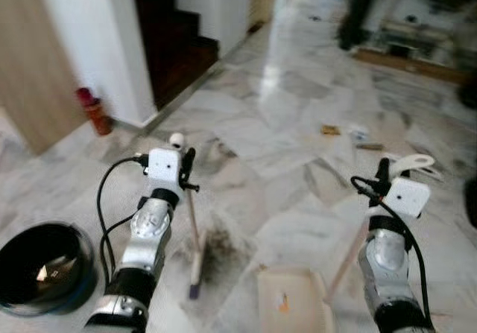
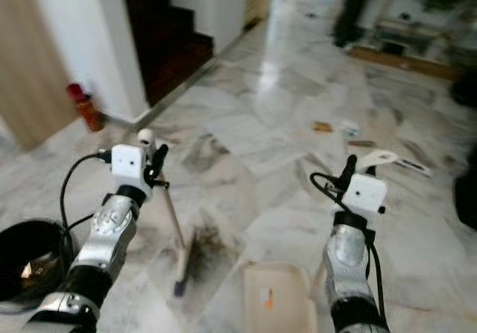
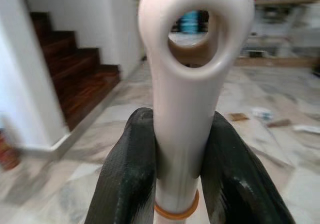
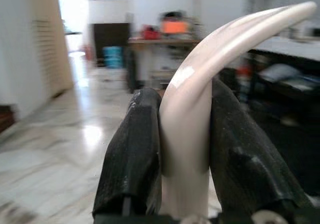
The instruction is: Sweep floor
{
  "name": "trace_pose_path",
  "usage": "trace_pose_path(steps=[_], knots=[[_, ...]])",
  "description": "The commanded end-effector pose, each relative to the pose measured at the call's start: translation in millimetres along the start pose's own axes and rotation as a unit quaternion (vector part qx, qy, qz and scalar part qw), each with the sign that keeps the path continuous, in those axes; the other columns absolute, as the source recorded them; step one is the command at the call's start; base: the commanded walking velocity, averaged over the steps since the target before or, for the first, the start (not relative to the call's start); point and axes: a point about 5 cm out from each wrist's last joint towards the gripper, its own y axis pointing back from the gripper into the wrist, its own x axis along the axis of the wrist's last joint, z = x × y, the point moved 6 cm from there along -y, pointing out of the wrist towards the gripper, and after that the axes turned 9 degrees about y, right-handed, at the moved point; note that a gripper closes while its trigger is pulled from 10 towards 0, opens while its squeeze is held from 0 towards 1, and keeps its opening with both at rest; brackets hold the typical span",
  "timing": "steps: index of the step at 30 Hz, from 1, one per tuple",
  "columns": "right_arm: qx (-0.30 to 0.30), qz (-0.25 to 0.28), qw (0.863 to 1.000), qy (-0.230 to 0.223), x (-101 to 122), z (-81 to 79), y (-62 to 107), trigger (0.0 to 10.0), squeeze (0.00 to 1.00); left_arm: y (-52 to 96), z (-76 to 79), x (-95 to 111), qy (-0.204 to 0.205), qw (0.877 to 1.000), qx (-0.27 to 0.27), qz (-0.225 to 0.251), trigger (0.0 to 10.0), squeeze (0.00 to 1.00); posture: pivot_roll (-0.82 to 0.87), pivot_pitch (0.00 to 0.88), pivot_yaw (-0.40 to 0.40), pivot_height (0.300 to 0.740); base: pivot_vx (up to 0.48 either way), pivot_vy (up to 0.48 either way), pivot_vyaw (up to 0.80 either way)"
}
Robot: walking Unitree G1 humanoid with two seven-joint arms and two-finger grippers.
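left hand is pinching the broom handle near its top, bristles down on the marble floor in a dusty patch. right hand is clamped on the dustpan handle, pan sitting just beside the bristles. scraps lie further out.

A home interior is showing here: a pale marble floor is stretching through an open living space. A dark wooden staircase is rising beside a white wall, and cluttered shelves are standing at the back.
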Motion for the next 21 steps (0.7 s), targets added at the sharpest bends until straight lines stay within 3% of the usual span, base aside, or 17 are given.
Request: trace_pose_path(steps=[1,14,21], knots=[[0.005,0.02,1.0,-0.002,12.4,-3.9,-6.5,10.0,0.0,-3.7,3.0,11.4,0.002,1.0,-0.005,0.024,10.0,0.0,0.08,0.0,-0.026,0.74,0.0,0.0,-0.8],[0.004,0.021,1.0,-0.003,12.3,-3.8,-5.5,10.0,0.0,-1.6,1.6,10.0,0.002,1.0,-0.005,0.021,10.0,0.0,0.09,0.0,-0.024,0.74,0.0,0.0,-0.8],[0.012,0.028,1.0,-0.004,14.9,-7.7,-4.0,10.0,0.0,-3.2,-0.3,11.2,0.001,1.0,-0.002,0.021,10.0,0.0,0.08,0.0,-0.017,0.74,0.0,0.0,0.0]])
